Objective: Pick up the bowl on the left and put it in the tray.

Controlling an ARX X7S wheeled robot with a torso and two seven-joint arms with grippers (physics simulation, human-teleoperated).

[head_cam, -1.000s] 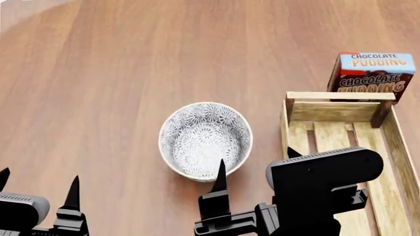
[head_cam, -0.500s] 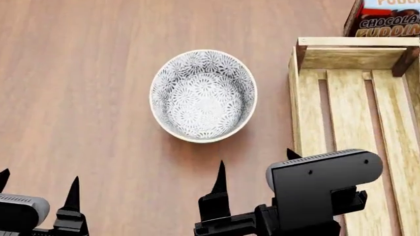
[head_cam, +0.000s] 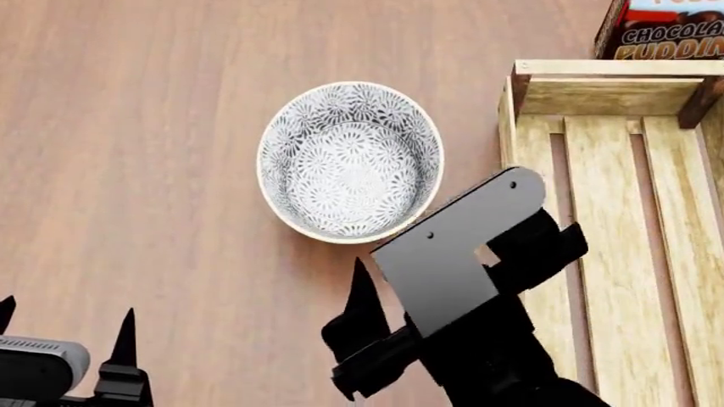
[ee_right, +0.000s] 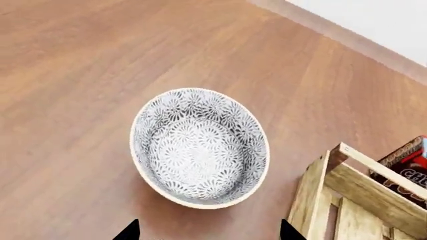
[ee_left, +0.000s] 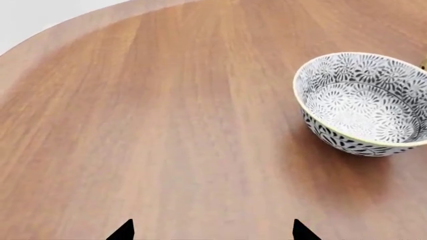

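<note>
The bowl [head_cam: 351, 161] is seen upright on the wooden desk [head_cam: 136, 127], just left of the tray [head_cam: 611, 212], not touching it. The right tool [head_cam: 436, 297] is held above the desk near the bowl's near rim, fingers spread, nothing gripped; bowl and tray corner are framed between its fingertips in the right wrist view. The left tool [head_cam: 63, 326] is parked low at left, spread and empty. A chocolate pudding box [head_cam: 667, 30] is seen behind the tray.
</note>
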